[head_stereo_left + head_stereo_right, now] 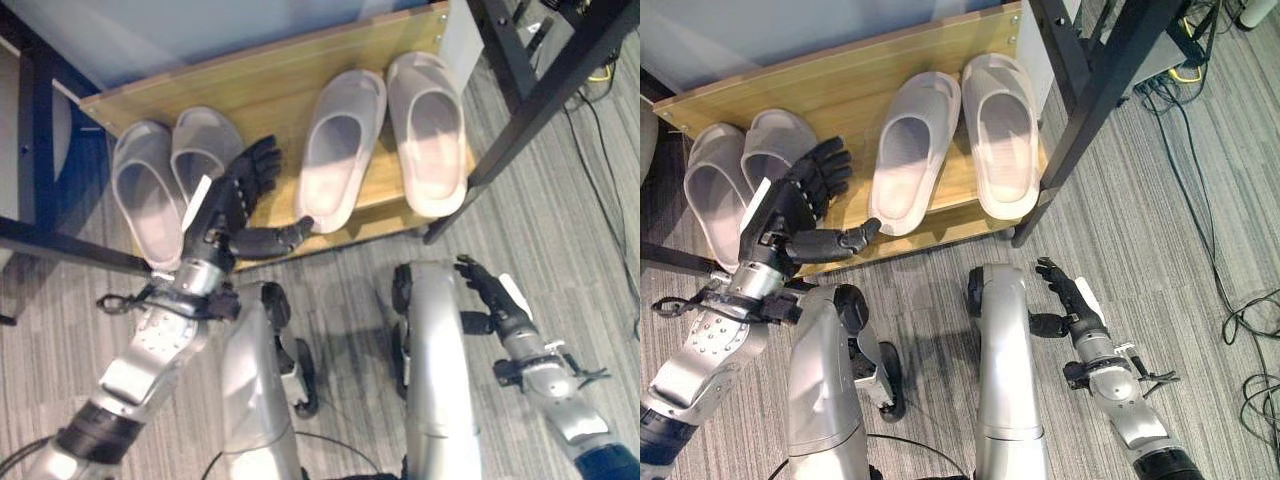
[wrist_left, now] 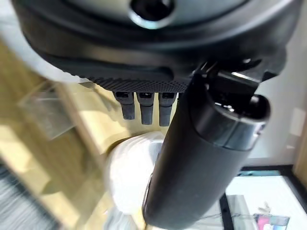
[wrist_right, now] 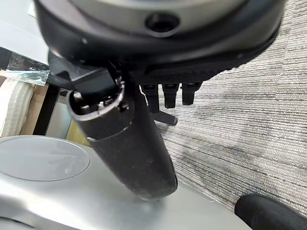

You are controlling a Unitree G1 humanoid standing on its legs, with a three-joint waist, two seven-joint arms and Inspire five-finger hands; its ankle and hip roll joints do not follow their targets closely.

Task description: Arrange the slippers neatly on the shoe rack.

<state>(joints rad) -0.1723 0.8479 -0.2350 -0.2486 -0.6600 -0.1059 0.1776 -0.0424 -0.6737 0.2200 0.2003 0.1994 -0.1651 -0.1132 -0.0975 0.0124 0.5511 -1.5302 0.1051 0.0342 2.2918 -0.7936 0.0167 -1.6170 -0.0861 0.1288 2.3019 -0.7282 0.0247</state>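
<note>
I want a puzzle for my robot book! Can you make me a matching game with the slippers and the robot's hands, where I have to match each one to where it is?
Things:
1. grey slippers
2. white slippers
3. left hand
4. right hand

Places:
A. low over the grey carpet, beside the rack
B. on the wooden shelf, at its right end
C. open, over the shelf between the two pairs
D. on the wooden shelf, at its left end

Pairs: 1-D, 2-B, 3-C, 4-A
</note>
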